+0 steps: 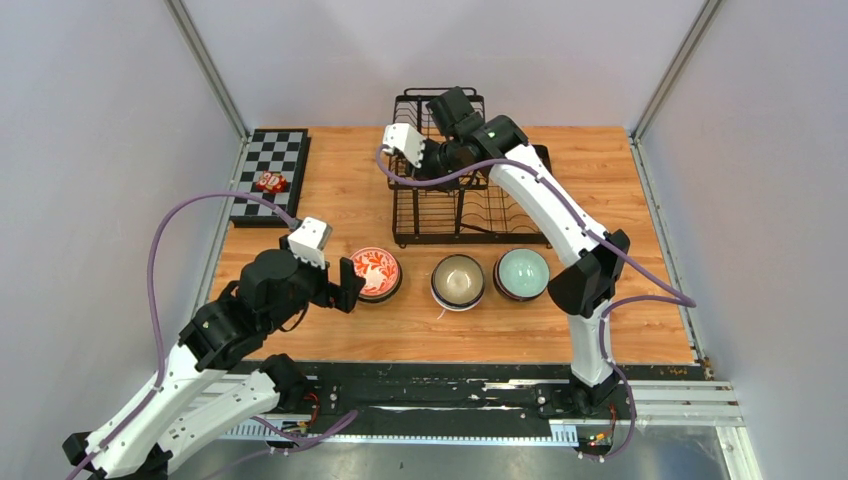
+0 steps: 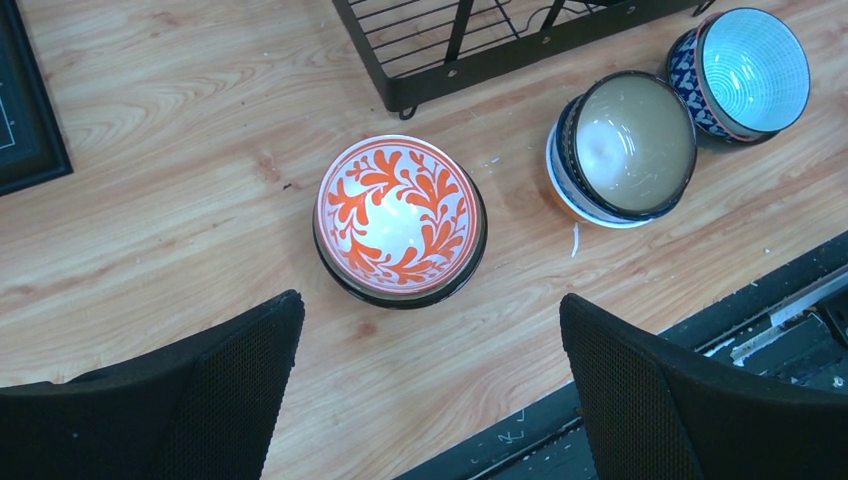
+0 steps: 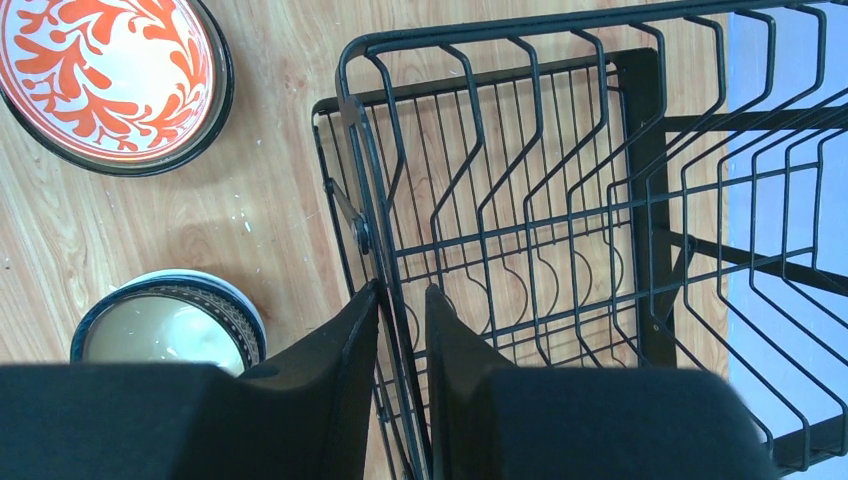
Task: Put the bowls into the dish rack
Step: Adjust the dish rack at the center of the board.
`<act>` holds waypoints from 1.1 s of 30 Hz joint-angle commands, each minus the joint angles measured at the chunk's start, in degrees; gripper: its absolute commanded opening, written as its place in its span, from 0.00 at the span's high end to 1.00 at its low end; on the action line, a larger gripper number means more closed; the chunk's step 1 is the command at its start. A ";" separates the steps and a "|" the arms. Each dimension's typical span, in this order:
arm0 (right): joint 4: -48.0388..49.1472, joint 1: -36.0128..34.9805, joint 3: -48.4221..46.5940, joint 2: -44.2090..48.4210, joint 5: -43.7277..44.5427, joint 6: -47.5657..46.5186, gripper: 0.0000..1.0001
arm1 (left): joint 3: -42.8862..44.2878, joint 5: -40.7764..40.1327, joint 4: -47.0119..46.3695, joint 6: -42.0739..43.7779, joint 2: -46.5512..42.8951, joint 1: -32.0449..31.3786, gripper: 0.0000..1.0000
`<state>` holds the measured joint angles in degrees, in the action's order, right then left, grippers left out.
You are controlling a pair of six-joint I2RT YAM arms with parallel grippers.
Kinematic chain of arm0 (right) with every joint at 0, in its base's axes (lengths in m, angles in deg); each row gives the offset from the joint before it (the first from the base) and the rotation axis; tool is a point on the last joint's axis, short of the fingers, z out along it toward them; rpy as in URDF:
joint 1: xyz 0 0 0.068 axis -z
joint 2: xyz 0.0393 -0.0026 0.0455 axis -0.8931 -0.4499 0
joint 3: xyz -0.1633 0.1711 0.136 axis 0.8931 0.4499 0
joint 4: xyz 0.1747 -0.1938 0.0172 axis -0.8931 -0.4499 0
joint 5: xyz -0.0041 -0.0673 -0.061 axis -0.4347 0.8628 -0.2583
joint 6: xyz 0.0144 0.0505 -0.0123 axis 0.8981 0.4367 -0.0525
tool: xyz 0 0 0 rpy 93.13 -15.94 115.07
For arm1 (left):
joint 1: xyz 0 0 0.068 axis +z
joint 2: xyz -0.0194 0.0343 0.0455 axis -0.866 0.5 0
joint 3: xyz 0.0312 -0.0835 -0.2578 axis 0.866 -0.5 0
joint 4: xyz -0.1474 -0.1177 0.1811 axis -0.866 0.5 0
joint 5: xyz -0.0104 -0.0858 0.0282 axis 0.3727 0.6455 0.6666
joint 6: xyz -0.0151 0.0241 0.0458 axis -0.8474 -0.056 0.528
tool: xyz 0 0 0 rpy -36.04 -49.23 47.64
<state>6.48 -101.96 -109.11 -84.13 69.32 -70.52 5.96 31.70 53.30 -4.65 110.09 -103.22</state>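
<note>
Three bowls stand in a row in front of the dish rack (image 1: 470,215): a red floral bowl (image 1: 376,272), a cream dark-rimmed bowl (image 1: 458,280) and a pale green bowl (image 1: 522,273). My left gripper (image 1: 350,290) hovers open just left of the red bowl (image 2: 398,215), which lies beyond its spread fingertips (image 2: 290,305). The cream bowl (image 2: 630,145) is stacked in another bowl, and the green one is blue-patterned (image 2: 745,70) outside. My right gripper (image 1: 428,162) reaches over the rack's left side. Its jaws (image 3: 402,292) pinch the upper basket's wire rim (image 3: 375,230).
A black-and-white checkerboard (image 1: 270,170) lies at the back left with a small red object (image 1: 271,182) on it. The rack's corner (image 2: 450,60) stands just beyond the red bowl. Grey walls close in the table on three sides.
</note>
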 commanded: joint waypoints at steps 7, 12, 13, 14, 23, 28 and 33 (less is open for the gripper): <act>8.23 0.43 -2.32 -0.71 4.38 7.38 0.97 | -1.07 -0.95 -0.98 0.42 -0.93 -0.31 0.00; 12.55 0.42 -4.97 -2.20 8.15 12.28 0.97 | -1.24 -1.05 -1.03 0.31 -1.32 -0.28 0.00; 12.81 0.42 -5.91 -2.66 8.78 13.13 0.97 | -1.29 -1.05 -1.06 0.26 -1.44 -0.29 0.00; 13.09 0.44 -6.57 -3.11 9.25 13.84 0.97 | -1.33 -1.09 -1.06 0.24 -1.58 -0.28 0.00; 19.27 0.34 -10.48 -6.49 18.44 22.62 0.97 | -1.51 -0.97 -1.32 0.44 -2.03 -0.28 0.00; 22.86 0.31 -12.82 -9.22 21.40 26.71 0.97 | -1.69 -0.96 -1.38 0.40 -2.34 -0.28 0.00; 28.15 0.35 -13.97 -11.55 23.46 29.88 0.97 | -1.75 -0.98 -1.41 0.40 -2.37 -0.28 0.00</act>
<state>23.44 -101.98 -118.79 -94.18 84.66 -46.24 5.10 31.16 53.12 -4.67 108.32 -103.22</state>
